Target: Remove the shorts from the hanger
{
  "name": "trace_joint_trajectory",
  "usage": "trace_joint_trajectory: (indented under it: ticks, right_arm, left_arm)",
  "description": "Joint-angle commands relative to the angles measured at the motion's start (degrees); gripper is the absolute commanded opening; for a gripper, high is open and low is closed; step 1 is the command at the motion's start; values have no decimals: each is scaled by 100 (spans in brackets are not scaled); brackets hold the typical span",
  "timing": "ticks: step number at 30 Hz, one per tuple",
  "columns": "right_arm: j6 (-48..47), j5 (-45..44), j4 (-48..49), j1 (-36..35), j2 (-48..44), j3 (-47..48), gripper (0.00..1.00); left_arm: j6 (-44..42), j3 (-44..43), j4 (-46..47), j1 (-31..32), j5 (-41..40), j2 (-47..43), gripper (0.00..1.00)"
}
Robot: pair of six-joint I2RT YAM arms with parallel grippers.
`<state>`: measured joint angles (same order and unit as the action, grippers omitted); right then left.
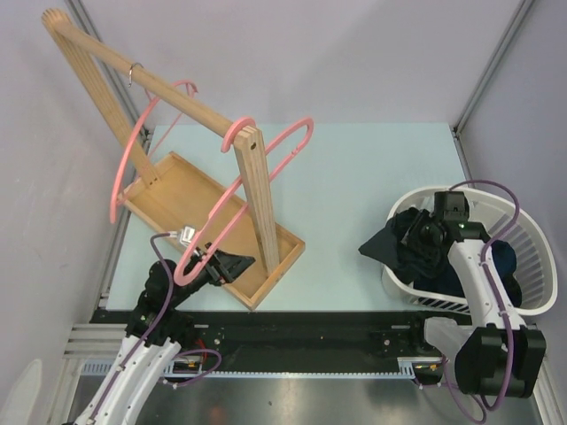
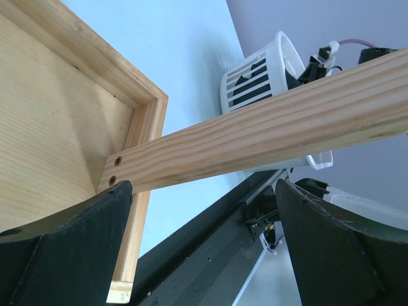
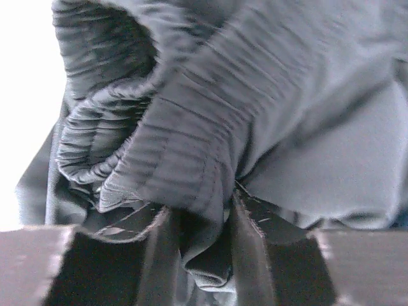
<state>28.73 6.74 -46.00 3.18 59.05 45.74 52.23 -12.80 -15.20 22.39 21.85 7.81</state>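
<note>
A pale green table (image 1: pixel 372 177) fills the overhead view. A wooden rack (image 1: pixel 204 111) stands at 10 o'clock: a slanted crossbar, an upright post (image 1: pixel 259 204) and a shallow wooden tray (image 1: pixel 177 190) as its base. A white slotted laundry basket (image 1: pixel 412 285) sits at 4 o'clock, well apart from the rack

Dark shorts (image 3: pixel 280 127) fill nearly the whole frame, bunched and creased. Their ribbed elastic waistband (image 3: pixel 185 153) curls in gathered folds from the upper left down to the middle, with smoother cloth spreading to the right. At the bottom, the right gripper (image 3: pixel 201 223) has its two dark fingers (image 3: pixel 252 255) a little apart, and a fold of the waistband hangs down into the gap, touching both. Whether they press it cannot be told. A white glare (image 3: pixel 19 95) washes out the left edge.
</note>
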Motion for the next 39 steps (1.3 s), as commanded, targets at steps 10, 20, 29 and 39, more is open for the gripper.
trace_joint_trajectory:
  ticks: [10,20,29,39]
  right_arm:
    - [177,-524,-242,-1065,204,330,81]
    - [62,-737,-1105,-1258,-630,1508,100]
    - [352,-58,-331,-2488,-571,1447,93]
    - [519,-481,-208,-2709,-639,1175,42]
  left_arm:
    - [279,190,-53,28,241,-254,98]
    - [156,32,-18,37,241,-25,98]
    - [139,49,-17,28,268,1,98]
    - [77,5,-325,28,215,-236,98]
